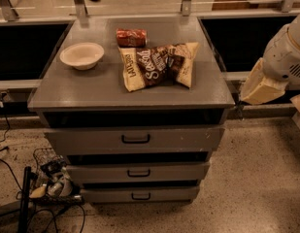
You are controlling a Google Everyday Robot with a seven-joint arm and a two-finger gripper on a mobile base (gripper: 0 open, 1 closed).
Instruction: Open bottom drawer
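The grey cabinet (pixel 106 89) stands in the middle of the camera view with three drawer fronts. The bottom drawer (pixel 103 195) is the slimmest, lowest front, with a small black bar handle (pixel 141 196); it sits flush and closed. The middle drawer (pixel 178 172) and the tall top drawer (pixel 81 140) are above it. My gripper (pixel 258 85), cream-coloured on a white arm (pixel 288 52), hangs to the right of the cabinet at tabletop height, well above and right of the bottom drawer, touching nothing.
On the cabinet top lie a white bowl (pixel 82 55), a brown chip bag (pixel 157 64) and a red can (pixel 131 37). A wire basket with clutter (pixel 52 178) and black cables (pixel 23 203) sit on the floor at the lower left. Speckled floor (pixel 256 178) lies on the right.
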